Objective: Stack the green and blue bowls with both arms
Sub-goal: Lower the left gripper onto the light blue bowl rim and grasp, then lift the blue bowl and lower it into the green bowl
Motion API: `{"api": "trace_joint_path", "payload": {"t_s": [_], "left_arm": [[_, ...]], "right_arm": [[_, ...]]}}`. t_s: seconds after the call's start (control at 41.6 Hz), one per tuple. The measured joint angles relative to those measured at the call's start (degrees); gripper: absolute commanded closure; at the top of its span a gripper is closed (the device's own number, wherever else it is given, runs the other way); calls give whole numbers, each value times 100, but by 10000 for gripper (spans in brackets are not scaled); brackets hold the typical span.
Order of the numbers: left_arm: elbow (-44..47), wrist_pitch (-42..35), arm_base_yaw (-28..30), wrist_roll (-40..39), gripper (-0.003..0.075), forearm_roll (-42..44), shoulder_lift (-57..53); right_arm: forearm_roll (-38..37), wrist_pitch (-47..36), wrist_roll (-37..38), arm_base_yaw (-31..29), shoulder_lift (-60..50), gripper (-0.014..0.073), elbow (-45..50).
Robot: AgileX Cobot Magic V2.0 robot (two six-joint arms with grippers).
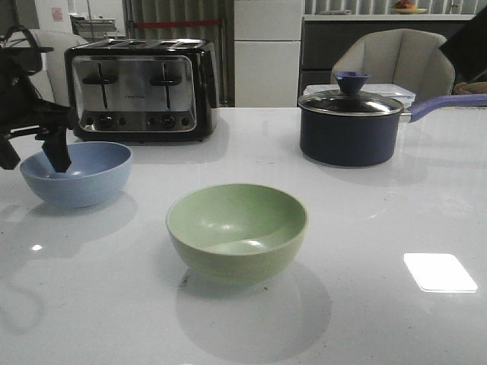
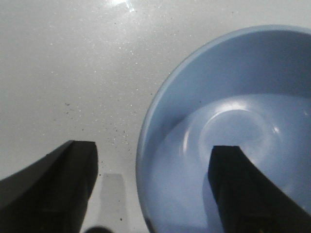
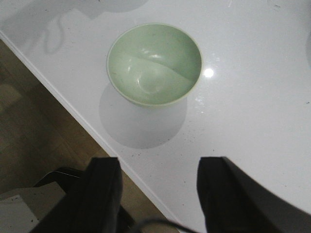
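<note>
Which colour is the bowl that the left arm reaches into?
Pale dusty blue bowl; the left wrist view shows it best.

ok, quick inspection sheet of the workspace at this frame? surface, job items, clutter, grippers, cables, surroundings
Surface: white table, glossy, with light reflections.
Job's things: blue bowl at the left, green bowl at centre front; both upright, apart, not stacked.
Clutter: toaster at the back left, lidded saucepan at the back right.
Grippers: left gripper open, straddling the blue bowl's rim; right gripper open, off the green bowl.
Cables: black loop on the left arm, dark wire at the bottom of the right wrist view.
Surroundings: chair behind the table.
</note>
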Motion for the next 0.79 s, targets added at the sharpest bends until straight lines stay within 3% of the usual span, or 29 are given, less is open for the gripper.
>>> {"api": "trace_joint_path", "payload": {"t_s": [0.385, 0.793], "left_arm": [[-14, -125, 0, 0, 621, 6, 103], [-24, 338, -75, 53, 627, 19, -583]], "right_arm": [[0, 0, 0, 0, 0, 129, 0], [0, 0, 0, 0, 0, 127, 0]]}}
